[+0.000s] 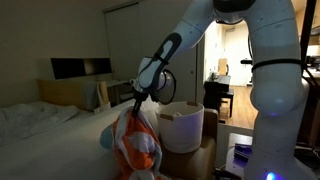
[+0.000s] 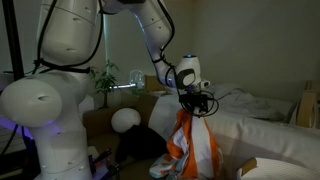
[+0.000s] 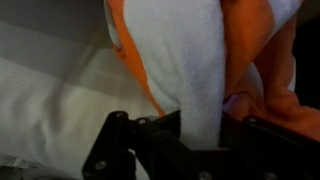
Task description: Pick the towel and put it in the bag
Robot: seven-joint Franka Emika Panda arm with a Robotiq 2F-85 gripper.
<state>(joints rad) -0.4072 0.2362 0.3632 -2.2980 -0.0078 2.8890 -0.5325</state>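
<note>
We had the black Robotiq gripper (image 3: 203,128) pinched nearly closed on a white stripe of the soft orange-and-white striped towel (image 3: 190,50). The towel hung bunched below it in both exterior views (image 1: 135,140) (image 2: 192,140), just beside the white round soft-sided bag (image 1: 182,128), not inside. White bedding (image 1: 40,125) lay beyond.

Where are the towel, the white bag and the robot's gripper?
towel (image 1: 135,146): in an exterior view, on its hanging orange-and-white folds.
bag (image 1: 182,130): in an exterior view, on its white side wall.
gripper (image 2: 193,106): in an exterior view, between its fingertips.
</note>
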